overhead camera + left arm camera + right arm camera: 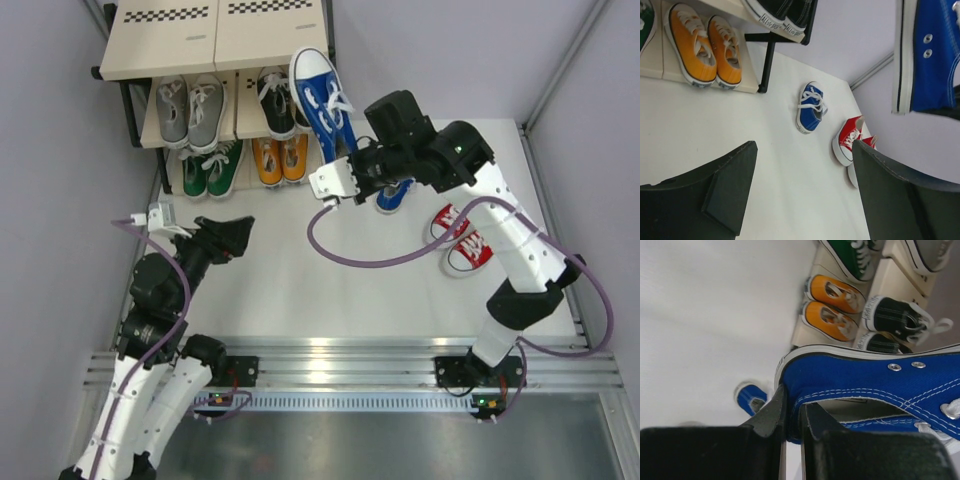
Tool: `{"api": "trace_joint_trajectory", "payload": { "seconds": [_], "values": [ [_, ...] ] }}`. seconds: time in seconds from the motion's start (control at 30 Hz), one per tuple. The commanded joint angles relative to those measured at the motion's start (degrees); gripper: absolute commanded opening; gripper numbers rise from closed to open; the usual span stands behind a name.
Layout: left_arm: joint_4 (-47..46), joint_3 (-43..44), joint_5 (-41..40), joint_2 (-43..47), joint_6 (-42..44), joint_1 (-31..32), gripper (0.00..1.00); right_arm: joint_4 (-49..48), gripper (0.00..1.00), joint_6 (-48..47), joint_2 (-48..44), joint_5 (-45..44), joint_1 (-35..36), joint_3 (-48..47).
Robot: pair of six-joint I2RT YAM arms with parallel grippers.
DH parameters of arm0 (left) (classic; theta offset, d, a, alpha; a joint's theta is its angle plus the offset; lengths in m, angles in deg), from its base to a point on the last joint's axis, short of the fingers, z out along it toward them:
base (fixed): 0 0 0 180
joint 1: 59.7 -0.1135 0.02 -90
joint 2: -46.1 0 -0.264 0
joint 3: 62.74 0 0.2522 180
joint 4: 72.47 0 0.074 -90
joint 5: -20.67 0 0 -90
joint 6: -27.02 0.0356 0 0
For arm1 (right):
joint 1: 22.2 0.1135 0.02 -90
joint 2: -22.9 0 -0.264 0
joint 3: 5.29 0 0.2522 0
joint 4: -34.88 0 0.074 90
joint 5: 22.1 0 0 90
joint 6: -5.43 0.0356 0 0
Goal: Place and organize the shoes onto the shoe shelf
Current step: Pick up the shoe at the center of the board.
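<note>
My right gripper (350, 155) (792, 412) is shut on the heel of a blue shoe (320, 100) (865, 375). It holds the shoe in the air at the right end of the shoe shelf (160, 45), toe towards the shelf. The second blue shoe (396, 196) (811, 107) lies on the table, partly under the right arm. A red pair (462, 238) (846, 141) lies further right. On the shelf, a grey pair (190, 110) and a black pair (275, 100) sit on the middle tier, with a green pair (212, 170) and an orange pair (280, 160) below. My left gripper (225, 235) (805, 150) hangs open and empty over bare table.
Grey walls close in the table on the left, back and right. A purple cable (370, 260) loops from the right wrist over the table's middle. The shelf's black frame post (767, 55) stands at its right end.
</note>
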Motion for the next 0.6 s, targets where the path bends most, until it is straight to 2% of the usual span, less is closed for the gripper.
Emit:
{"api": "trace_joint_trajectory", "payload": {
  "seconds": [0.0, 0.17, 0.3, 0.57],
  "values": [
    [1.41, -2.35, -2.82, 3.26, -1.11, -0.18, 0.82, -11.59, 0.0, -1.59, 2.82, -9.64, 0.28, -6.52],
    [3.08, -3.5, -3.26, 5.99, -1.38, -0.18, 0.82, -25.02, 0.0, -1.86, 7.65, -17.55, 0.28, -11.18],
    [3.0, -4.55, -2.47, 6.86, -1.47, -0.18, 0.82, -33.64, 0.0, -2.38, 9.15, -19.06, 0.28, -11.45],
    [3.0, -5.43, -2.2, 8.27, -1.73, -0.18, 0.83, -43.5, 0.0, -3.96, 13.81, -20.64, 0.2, -14.44]
  ]
}}
